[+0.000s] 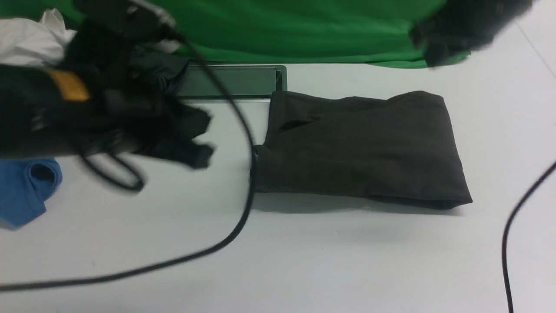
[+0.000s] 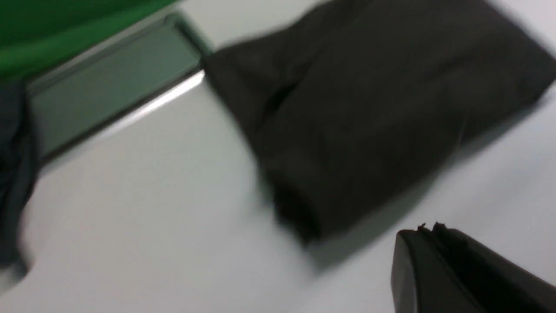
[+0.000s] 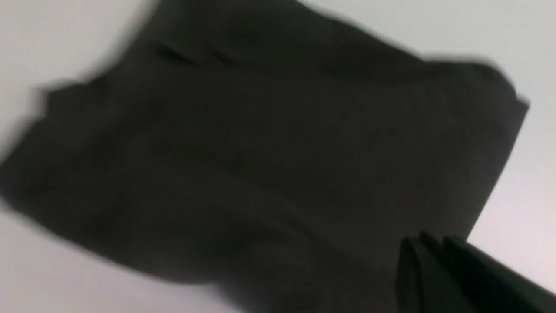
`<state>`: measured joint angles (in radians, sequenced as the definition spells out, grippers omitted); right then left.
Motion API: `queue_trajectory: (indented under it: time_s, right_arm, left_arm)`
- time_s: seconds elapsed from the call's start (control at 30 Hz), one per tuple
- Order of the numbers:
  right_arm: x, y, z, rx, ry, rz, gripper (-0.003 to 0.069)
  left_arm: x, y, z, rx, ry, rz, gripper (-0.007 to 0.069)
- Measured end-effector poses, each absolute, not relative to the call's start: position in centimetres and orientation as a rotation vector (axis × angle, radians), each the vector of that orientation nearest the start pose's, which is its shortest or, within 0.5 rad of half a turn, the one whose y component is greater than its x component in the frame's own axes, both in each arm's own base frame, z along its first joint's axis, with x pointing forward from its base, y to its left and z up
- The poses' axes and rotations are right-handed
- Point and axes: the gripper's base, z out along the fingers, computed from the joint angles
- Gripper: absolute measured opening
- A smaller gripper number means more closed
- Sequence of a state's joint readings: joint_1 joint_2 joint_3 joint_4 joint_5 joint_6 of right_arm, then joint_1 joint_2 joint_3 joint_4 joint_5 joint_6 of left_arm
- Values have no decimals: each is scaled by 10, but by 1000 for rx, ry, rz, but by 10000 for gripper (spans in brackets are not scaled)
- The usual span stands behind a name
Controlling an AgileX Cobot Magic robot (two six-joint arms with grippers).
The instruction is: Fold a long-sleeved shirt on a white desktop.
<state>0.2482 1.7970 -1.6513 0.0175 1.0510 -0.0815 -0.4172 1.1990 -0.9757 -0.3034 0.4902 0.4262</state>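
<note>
Front view: the long-sleeved shirt (image 1: 360, 148) lies folded into a compact rectangle at centre-right on the white surface (image 1: 304, 261), its far-left corner touching the grey cable hatch (image 1: 234, 81). A blue shirt (image 1: 24, 187) sits at nine o'clock.

Left wrist view: left gripper (image 2: 428, 234), jaws clenched, empty, hovering beside the shirt (image 2: 373, 108).

Right wrist view: right gripper (image 3: 428, 245), jaws pressed together, nothing held, above the shirt (image 3: 269, 152).
</note>
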Motion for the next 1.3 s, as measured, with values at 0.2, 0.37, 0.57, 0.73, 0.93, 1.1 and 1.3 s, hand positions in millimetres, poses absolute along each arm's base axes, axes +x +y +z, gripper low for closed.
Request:
queue_trajectory:
  time_s: [0.2,0.37,0.57,0.73,0.93,1.1,1.3]
  right_arm:
    - [393,70,250,-297,2728,75,17]
    - [408,58,226,-243,2716,98,15]
    - [422,56,193,-220,2733,99,15]
    - [429,57,184,-221,2742,101,45]
    - [448,54,212,-238,2659,87,202]
    - [457,37,225,-191,2628,71,225]
    - [471,25,190,-162,2686,83,239]
  left_arm:
    - [293,-152,298,714,2120,-412,17]
    - [344,-172,245,767,2243,-373,17]
    - [376,-163,180,816,2498,-252,17]
    - [380,-147,163,863,2572,-129,17]
    - [379,-132,187,825,2566,-108,17]
    - [356,-122,248,770,2413,-102,17]
    - [278,-115,314,731,2132,-140,17]
